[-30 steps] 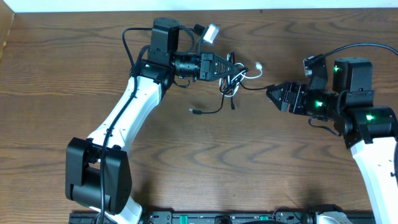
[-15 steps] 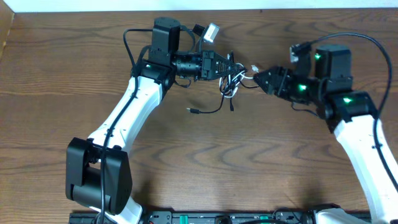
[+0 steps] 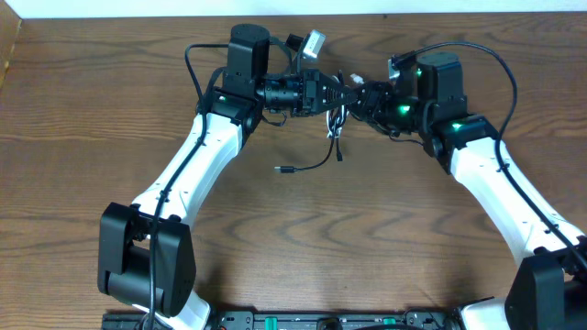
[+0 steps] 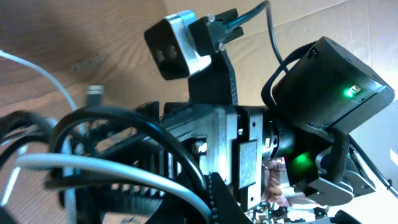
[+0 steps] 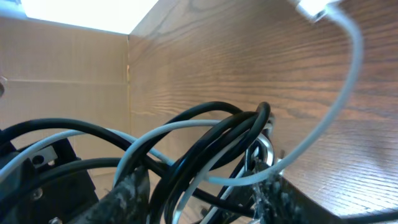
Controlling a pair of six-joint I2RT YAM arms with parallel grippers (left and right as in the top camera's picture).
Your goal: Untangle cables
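Note:
The white cable (image 5: 339,106) and the black cable (image 5: 205,115) form one tangle (image 3: 340,103) at the far middle of the table. My left gripper (image 3: 332,94) is shut on the tangle from the left. The two cords cross close to its camera, the white cable (image 4: 124,171) over the black cable (image 4: 118,121). My right gripper (image 3: 358,94) meets it from the right. Its fingers (image 5: 202,193) are spread open with the tangled loops between them. A white plug (image 5: 314,9) sticks out free. A black tail (image 3: 316,165) hangs down to a plug (image 3: 282,170) in the air.
The wooden table (image 3: 413,247) runs under both arms. The right arm's wrist camera (image 4: 174,53) and motor housing (image 4: 329,74) fill the left wrist view, very close. A cardboard wall (image 5: 62,62) stands at the table's left edge.
The right arm has swung left and down from the right side to the tangle, and its fingers now straddle the loops. The left gripper has kept its hold in place.

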